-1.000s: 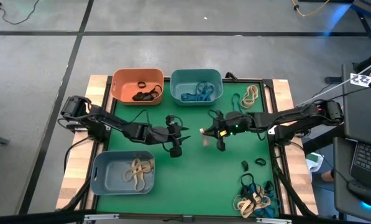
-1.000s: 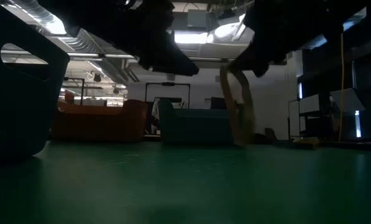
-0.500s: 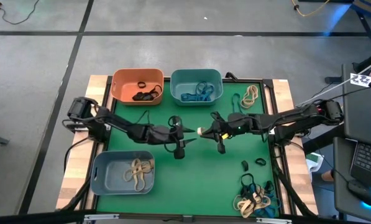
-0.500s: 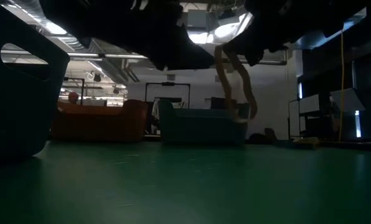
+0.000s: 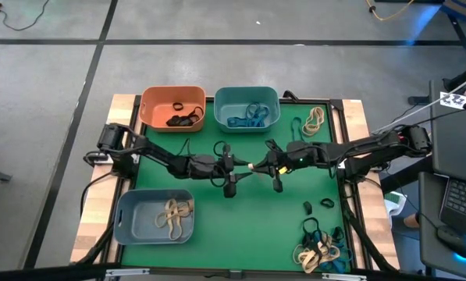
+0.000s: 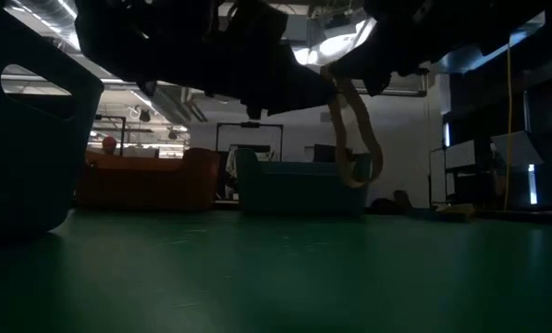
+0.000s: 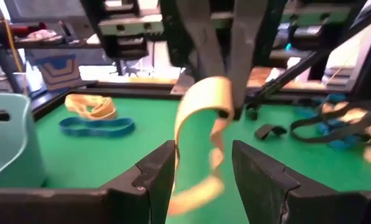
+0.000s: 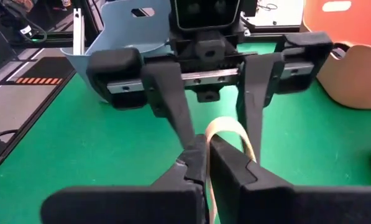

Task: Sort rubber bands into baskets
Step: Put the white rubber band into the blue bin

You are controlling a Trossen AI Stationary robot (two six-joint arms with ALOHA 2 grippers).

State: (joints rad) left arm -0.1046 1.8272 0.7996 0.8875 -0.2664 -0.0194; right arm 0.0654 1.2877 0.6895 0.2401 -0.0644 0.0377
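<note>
Mid-tabletop point(image 5: 240, 211), the two arms meet nose to nose for a handover. The right gripper point(image 5: 254, 165) is clenched on a tan rubber band point(image 6: 351, 139), whose loop hangs clear of the green mat so the other arm can reach it. The left gripper point(image 5: 231, 166) has its fingers parted on either side of the band, probably not yet pinching it, though the overhead view is too cramped to be sure. The pass makes sense: the grey-blue basket point(image 5: 154, 216), already holding tan bands, sits at the near left, on the left arm's side. The orange basket point(image 5: 172, 108) and teal basket point(image 5: 247, 108) stand at the far edge.
</note>
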